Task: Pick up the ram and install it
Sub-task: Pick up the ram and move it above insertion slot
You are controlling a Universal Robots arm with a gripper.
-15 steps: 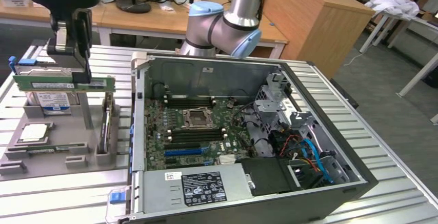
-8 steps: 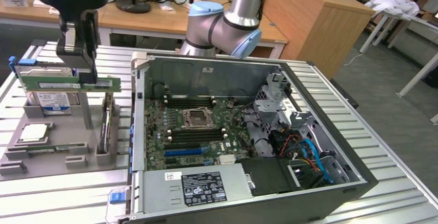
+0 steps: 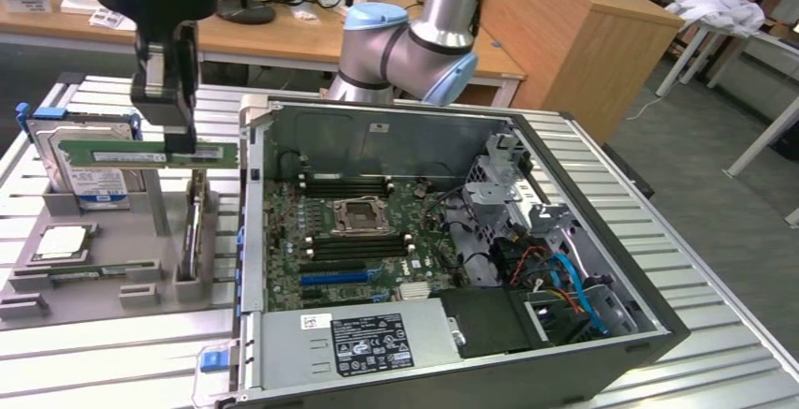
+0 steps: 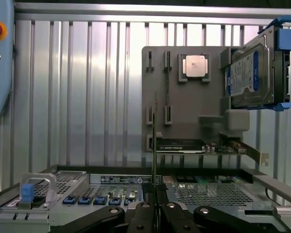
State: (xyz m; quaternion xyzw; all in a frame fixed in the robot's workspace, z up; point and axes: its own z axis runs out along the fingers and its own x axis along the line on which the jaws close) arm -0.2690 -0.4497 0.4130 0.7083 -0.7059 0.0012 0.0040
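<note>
The ram (image 3: 148, 154), a flat green stick with a white label strip, hangs level in the air above the grey holder tray (image 3: 75, 292), at the exterior view's left. My gripper (image 3: 175, 139) is shut on its top edge from above. In the wrist view the ram (image 4: 155, 141) appears edge-on as a thin line running out from between my gripper's (image 4: 155, 203) closed black fingers (image 4: 141, 213). The open computer case (image 3: 649, 334) lies to the exterior view's right of the stick, with black memory slots (image 3: 355, 185) on its motherboard beside the processor socket (image 3: 358, 211).
On the tray stand a hard drive in a blue-clipped bracket (image 3: 85, 161), a silver processor chip (image 3: 65, 242) and an upright graphics card (image 3: 194, 231). Cables and a drive cage (image 3: 562, 269) crowd the case's right side. The arm's base (image 3: 406, 44) rises behind the case.
</note>
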